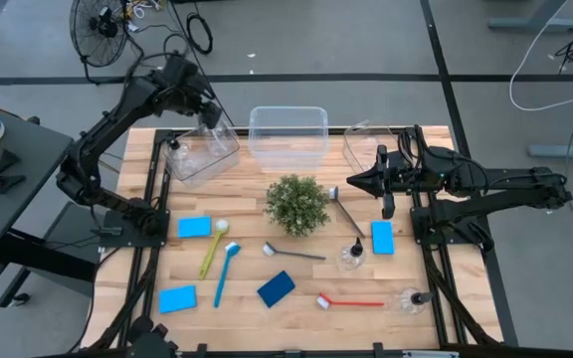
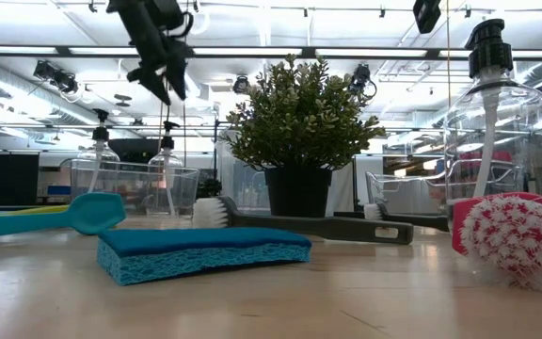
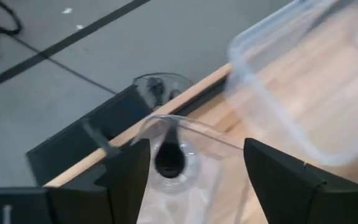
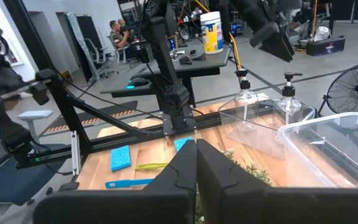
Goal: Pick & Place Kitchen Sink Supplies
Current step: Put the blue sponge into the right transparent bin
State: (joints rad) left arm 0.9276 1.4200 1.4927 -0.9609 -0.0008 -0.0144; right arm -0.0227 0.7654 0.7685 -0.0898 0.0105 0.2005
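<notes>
The pale wooden slatted bench (image 1: 296,303) carries three light-blue flat rectangular sponges (image 1: 194,227) and one darker blue flat rectangular sponge (image 1: 276,288), beside a bushy green plant (image 1: 296,204) in a black pot (image 2: 298,191). Among the thin long-handled dish brushes, the yellow one (image 1: 210,254) and the light-blue one (image 1: 223,273) lie on the left, the dark grey one (image 1: 296,254) in the middle, and the red one (image 1: 351,301), with red-and-white speckled bristles, near right. The small bottles (image 1: 350,259) are clear with black caps, the plastic bins (image 1: 287,136) colourless and see-through, both arms black.

Plant (image 1: 296,205) blocks table centre – three bins (image 1: 287,136) line far edge, brushes and sponges at front
</notes>
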